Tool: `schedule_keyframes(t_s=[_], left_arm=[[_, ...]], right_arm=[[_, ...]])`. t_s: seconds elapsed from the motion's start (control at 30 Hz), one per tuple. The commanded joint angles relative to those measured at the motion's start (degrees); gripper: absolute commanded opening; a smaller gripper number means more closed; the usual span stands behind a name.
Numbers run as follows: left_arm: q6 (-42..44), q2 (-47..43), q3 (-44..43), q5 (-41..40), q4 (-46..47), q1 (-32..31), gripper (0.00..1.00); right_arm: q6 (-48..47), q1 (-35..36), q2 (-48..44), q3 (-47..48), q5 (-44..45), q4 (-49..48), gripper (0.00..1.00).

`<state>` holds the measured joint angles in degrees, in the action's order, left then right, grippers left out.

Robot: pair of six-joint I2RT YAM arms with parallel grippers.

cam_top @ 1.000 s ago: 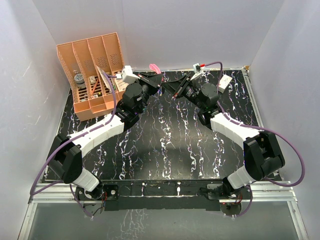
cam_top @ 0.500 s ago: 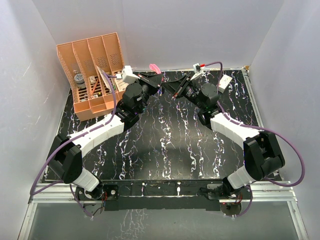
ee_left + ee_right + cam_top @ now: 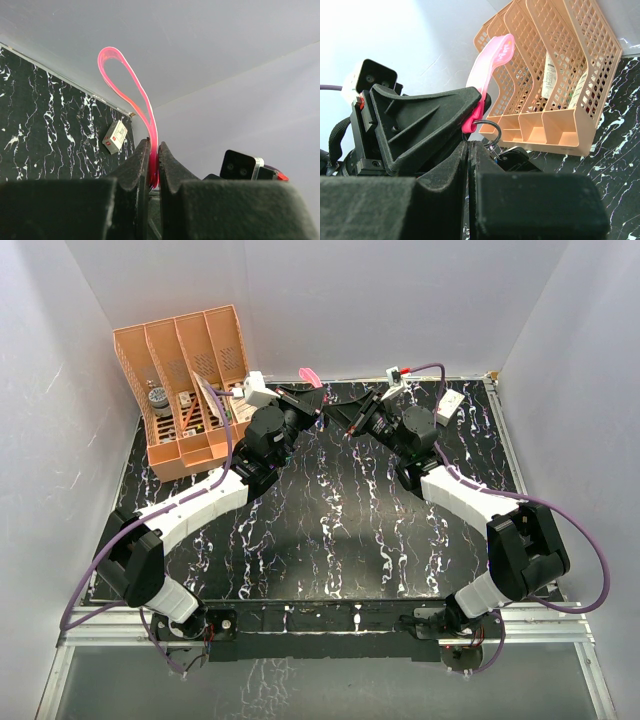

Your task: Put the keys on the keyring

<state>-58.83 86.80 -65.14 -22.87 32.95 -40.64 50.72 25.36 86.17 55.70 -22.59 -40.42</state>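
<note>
The left gripper [image 3: 153, 151] pinches the thin red-pink strap keyring [image 3: 492, 59] near its lower end, loop upright above the far edge of the black marbled table [image 3: 330, 520]. The right gripper [image 3: 468, 149], fingers pressed together, sits just beside the strap's dark metal ring [image 3: 499, 131]; dark key heads can be made out at the ring. Probable fault: the ring swings on the flexible strap, a key misses the gap and drops

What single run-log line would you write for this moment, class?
left pincer: shut on keyring strap, loop upward | right pincer: shut, tips just below keyring | both meet near far edge of table
</note>
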Motion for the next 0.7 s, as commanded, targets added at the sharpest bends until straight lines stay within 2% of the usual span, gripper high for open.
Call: schedule_keyframes(t_s=[0.0, 0.67], left_arm=[[-0.1, -1.9, -1.4, 0.4, 2.0, -0.3, 0.00], [-0.9, -2.4, -1.1, 0.6, 1.9, -0.3, 0.00]], right_arm=[[-0.3, -0.3, -1.1, 1.2, 0.6, -1.9, 0.00], [-0.3, -0.3, -0.8, 1.1, 1.0, -1.9, 0.00]])
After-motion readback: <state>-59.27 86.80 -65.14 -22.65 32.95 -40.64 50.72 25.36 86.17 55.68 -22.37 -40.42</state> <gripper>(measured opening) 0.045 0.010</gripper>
